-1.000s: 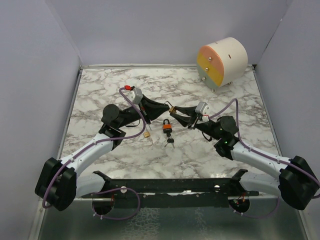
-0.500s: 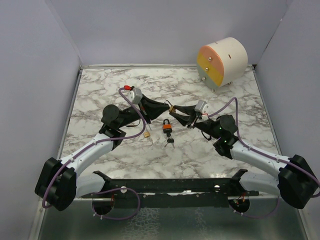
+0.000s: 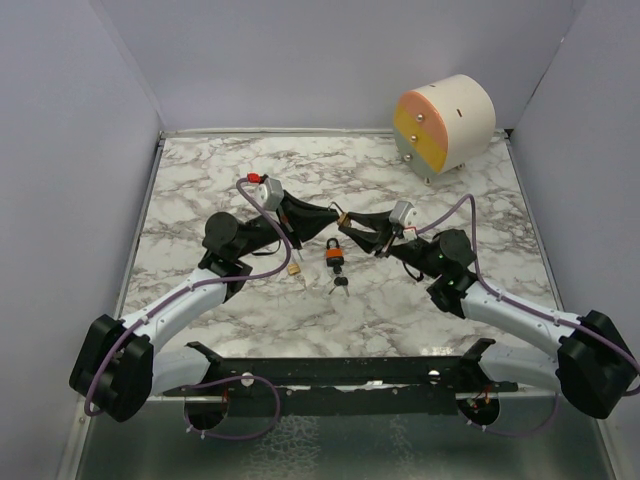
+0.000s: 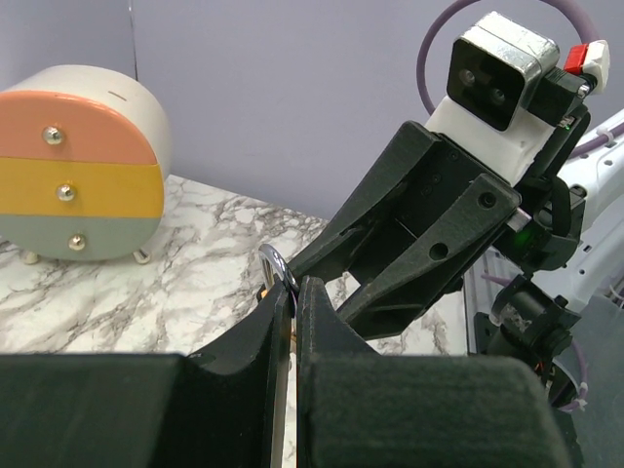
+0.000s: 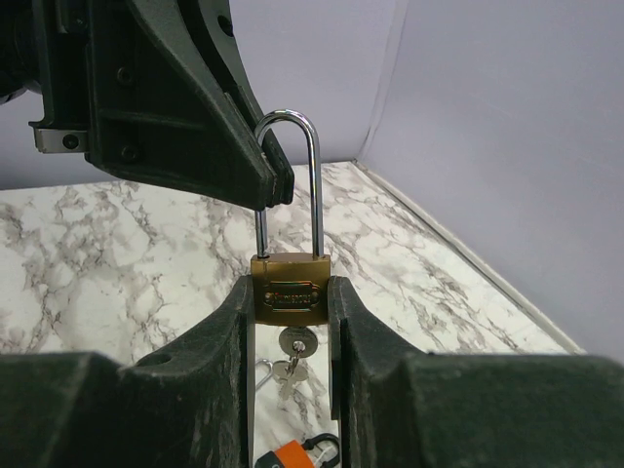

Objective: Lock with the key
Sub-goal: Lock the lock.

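My right gripper (image 5: pixel 291 292) is shut on the body of a brass padlock (image 5: pixel 289 292), holding it upright above the table. Its silver shackle (image 5: pixel 314 185) points up. A key (image 5: pixel 297 343) sits in the keyhole underneath, with a second key (image 5: pixel 290 370) hanging from its ring. My left gripper (image 4: pixel 294 285) is shut, and its fingertips (image 5: pixel 274 181) rest against the shackle's left leg near the top. The shackle's curve (image 4: pixel 276 263) shows right at those tips. In the top view both grippers meet at the padlock (image 3: pixel 344 217) over the middle of the table.
An orange padlock (image 3: pixel 334 254) with its keys (image 3: pixel 340 286) lies on the marble top just below the grippers. A small brass padlock (image 3: pixel 294 268) lies to its left. A round drawer unit (image 3: pixel 446 125) stands at the back right corner. Walls enclose three sides.
Both wrists have stayed where they were. The grip on the padlock and the contact at the shackle are unchanged.
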Controlling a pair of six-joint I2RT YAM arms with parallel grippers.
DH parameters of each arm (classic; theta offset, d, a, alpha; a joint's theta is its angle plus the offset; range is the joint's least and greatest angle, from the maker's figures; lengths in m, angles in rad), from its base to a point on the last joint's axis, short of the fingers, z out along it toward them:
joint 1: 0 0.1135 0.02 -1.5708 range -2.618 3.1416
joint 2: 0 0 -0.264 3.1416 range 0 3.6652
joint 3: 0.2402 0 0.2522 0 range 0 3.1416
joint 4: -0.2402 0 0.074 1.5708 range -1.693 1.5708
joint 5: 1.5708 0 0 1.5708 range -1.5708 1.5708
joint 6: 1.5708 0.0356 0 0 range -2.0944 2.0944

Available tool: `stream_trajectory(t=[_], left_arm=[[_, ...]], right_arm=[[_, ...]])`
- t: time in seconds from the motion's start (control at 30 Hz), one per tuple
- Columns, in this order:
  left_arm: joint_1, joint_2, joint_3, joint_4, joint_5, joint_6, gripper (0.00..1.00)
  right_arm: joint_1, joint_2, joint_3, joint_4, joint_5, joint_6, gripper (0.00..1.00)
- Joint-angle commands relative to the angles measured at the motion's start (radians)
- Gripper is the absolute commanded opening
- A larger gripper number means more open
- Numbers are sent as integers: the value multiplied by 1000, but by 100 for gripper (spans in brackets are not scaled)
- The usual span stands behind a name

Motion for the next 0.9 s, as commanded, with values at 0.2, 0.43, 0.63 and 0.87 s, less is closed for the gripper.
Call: stream_trajectory(t=[0.2,0.43,0.63,0.87], left_arm=[[-25,19,-49,-17,30,-12,0],[-30,29,-63,-10,25,-10,0],[-31,36,-75,-8,23,-6,0],[-31,36,-93,-7,20,-5,0]], right_arm=[[5,-52,109,85,-26,48,1],[6,-31,150,82,-39,76,1],[6,-54,172,72,-58,91,1],[6,-94,186,60,-40,77,1]])
